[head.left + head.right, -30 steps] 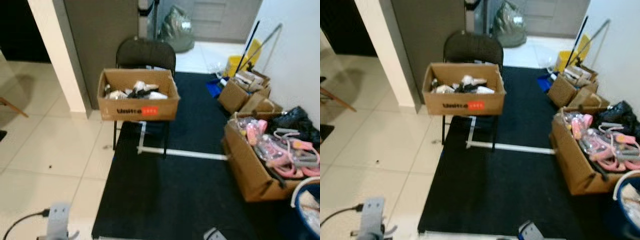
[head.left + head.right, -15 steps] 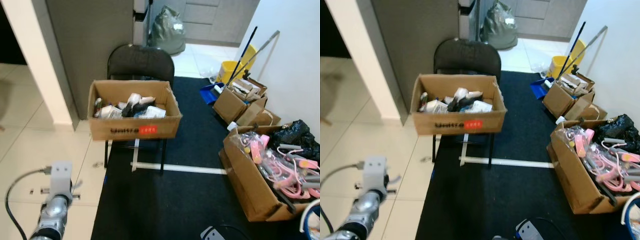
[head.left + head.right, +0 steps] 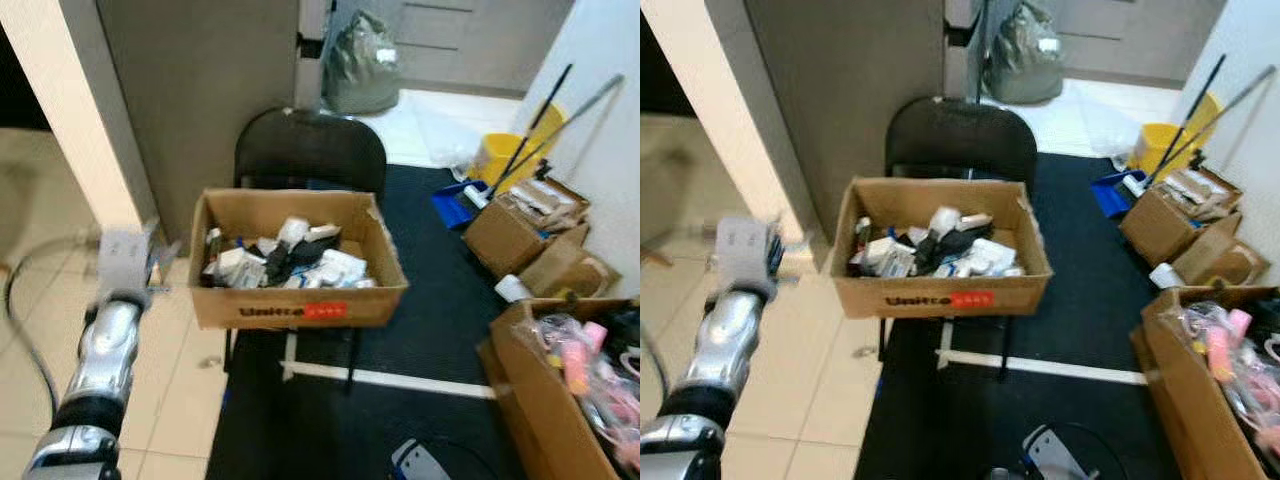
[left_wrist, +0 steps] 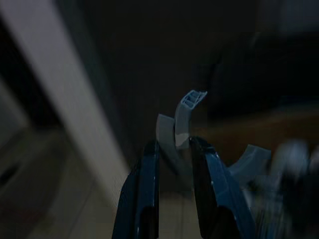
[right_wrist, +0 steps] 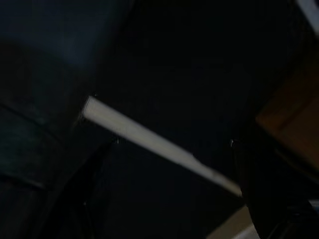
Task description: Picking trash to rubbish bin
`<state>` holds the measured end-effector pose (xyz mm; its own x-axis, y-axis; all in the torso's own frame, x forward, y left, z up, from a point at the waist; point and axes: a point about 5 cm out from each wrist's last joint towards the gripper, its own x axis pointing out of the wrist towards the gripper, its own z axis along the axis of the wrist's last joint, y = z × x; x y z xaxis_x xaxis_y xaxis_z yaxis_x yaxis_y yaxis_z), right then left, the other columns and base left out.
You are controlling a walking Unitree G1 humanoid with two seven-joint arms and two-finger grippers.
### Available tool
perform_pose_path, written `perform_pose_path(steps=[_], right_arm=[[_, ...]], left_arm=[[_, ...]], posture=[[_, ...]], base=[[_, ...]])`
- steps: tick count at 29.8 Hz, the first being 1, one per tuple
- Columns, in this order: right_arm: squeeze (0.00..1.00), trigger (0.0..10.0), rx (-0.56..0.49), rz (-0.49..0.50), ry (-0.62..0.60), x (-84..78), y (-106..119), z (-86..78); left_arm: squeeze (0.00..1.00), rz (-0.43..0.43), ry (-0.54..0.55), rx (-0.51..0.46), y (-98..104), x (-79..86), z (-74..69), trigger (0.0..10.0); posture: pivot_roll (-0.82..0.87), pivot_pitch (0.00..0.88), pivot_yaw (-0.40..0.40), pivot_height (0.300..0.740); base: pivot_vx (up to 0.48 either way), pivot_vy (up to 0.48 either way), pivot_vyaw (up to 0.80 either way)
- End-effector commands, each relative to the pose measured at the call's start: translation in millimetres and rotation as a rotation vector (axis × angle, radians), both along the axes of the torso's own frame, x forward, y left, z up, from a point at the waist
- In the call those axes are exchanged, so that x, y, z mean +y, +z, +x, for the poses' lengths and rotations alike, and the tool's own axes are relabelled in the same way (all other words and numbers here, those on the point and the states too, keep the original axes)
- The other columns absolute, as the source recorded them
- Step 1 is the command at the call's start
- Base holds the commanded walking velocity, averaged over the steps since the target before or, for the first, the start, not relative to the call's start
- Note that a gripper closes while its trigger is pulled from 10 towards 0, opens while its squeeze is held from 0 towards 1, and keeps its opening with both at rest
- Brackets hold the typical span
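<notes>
Raised since a second ago, left gripper now level with the box on the chair, fingers nearly together pinching a pale curved scrap, box just to its right, nearer this arm.

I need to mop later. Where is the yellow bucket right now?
In the left eye view the yellow plastic bucket stands far right by the white wall, behind the small cardboard boxes, beside the blue dustpan.

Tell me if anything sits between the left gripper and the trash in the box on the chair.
Only the box's own near side wall. The left gripper is raised beside the box, left of it, and the trash lies inside below the rim, so it must go over the wall.
</notes>
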<state>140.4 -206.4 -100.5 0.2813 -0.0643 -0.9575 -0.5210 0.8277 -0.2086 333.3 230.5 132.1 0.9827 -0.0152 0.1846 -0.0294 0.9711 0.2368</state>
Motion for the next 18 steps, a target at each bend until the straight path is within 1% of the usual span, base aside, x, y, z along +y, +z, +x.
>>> perform_pose_path(steps=[1, 2, 4, 5, 6, 7, 8, 9, 10, 11, 13, 18], right_arm=[[0.0, 10.0, 0.01, -0.013, 0.006, -3.9, 0, -3.3], [0.0, 10.0, 0.01, -0.013, 0.006, -3.9, 0, -3.3], [0.0, 10.0, 0.013, -0.008, 0.004, -2.2, -1, -4.2], [0.0, 10.0, 0.013, -0.007, 0.003, -1.6, -1, -4.4], [0.0, 10.0, 0.013, -0.007, 0.003, -1.6, -1, -4.4], [0.0, 10.0, 0.013, -0.003, 0.0, 0.1, -2, -4.7], [0.0, 10.0, 0.013, -0.003, 0.0, 0.1, -2, -4.7], [0.0, 10.0, 0.013, -0.002, -0.001, 1.5, -2, -5.1], [0.0, 10.0, 0.013, -0.002, -0.001, 1.5, -2, -5.1], [0.0, 10.0, 0.015, 0.0, -0.002, 3.4, -3, -5.8], [0.0, 10.0, 0.017, 0.005, -0.005, 7.9, -4, -7.5], [0.0, 10.0, 0.019, 0.006, -0.007, 8.7, -4, -8.7]], left_arm=[[0.0, -0.026, -0.083, 0.013, -5, -12.9, -1.1, 10.0], [0.0, -0.026, -0.083, 0.013, -5, -12.9, -1.1, 10.0], [0.0, -0.038, -0.199, 0.041, -11, -27.5, -4.6, 10.0], [0.0, -0.049, -0.233, 0.044, -11, -31.7, -6.1, 10.0], [0.0, -0.049, -0.233, 0.044, -11, -31.7, -6.1, 10.0], [0.0, -0.127, -0.35, 0.076, -14, -46.5, -10.4, 10.0], [0.0, -0.127, -0.35, 0.076, -14, -46.5, -10.4, 10.0], [0.0, -0.151, -0.404, 0.084, -15, -52.9, -13.4, 10.0], [0.0, -0.151, -0.404, 0.084, -15, -52.9, -13.4, 10.0], [1.0, -0.189, -0.45, 0.101, -17, -58.1, -16.7, 10.0], [1.0, -0.215, -0.487, 0.125, -21, -61.1, -22.2, 10.0], [1.0, -0.222, -0.489, 0.12, -21, -59.7, -22.7, 10.0]], posture=[[0.08, 0.041, 0.013, 0.74], [0.08, 0.041, 0.013, 0.74], [0.07, 0.047, 0.02, 0.74], [0.07, 0.047, 0.021, 0.74], [0.07, 0.047, 0.021, 0.74], [0.07, 0.048, 0.025, 0.74], [0.07, 0.048, 0.025, 0.74], [0.07, 0.05, 0.027, 0.74], [0.07, 0.05, 0.027, 0.74], [0.07, 0.052, 0.028, 0.74], [0.06, 0.055, 0.031, 0.74], [0.06, 0.054, 0.031, 0.74]], base=[[0.461, 0.0, 0.0], [0.461, 0.0, 0.0], [0.42, 0.0, 0.0], [0.42, 0.0, 0.0], [0.42, 0.0, 0.0], [0.0, 0.0, 0.0], [0.0, 0.0, 0.0], [0.0, 0.0, 0.0], [0.0, 0.0, 0.0], [0.0, 0.0, 0.0], [0.0, 0.0, 0.0], [0.0, 0.0, 0.0]])
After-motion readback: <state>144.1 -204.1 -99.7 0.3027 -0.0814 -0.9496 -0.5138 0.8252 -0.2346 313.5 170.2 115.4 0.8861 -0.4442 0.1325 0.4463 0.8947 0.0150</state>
